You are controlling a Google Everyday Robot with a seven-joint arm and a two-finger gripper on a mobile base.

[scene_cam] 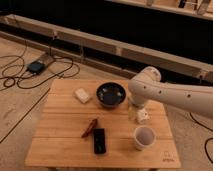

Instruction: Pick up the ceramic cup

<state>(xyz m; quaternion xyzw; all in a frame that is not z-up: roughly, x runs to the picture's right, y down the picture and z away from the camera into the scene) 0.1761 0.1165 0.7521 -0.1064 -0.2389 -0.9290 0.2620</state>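
The ceramic cup [144,137] is small and white with a purplish-grey inside. It stands upright near the front right of the wooden table [60,145]. My white arm [170,95] reaches in from the right. My gripper [133,110] hangs below the arm's bend, just right of the dark blue bowl [111,94] and behind the cup, apart from it. The arm partly hides the gripper.
A small white object [143,117] lies beside the gripper, between bowl and cup. A white block [82,95] lies left of the bowl. A red-brown item [90,127] and a black device [99,140] lie at the front middle. Cables [30,70] run on the floor at left.
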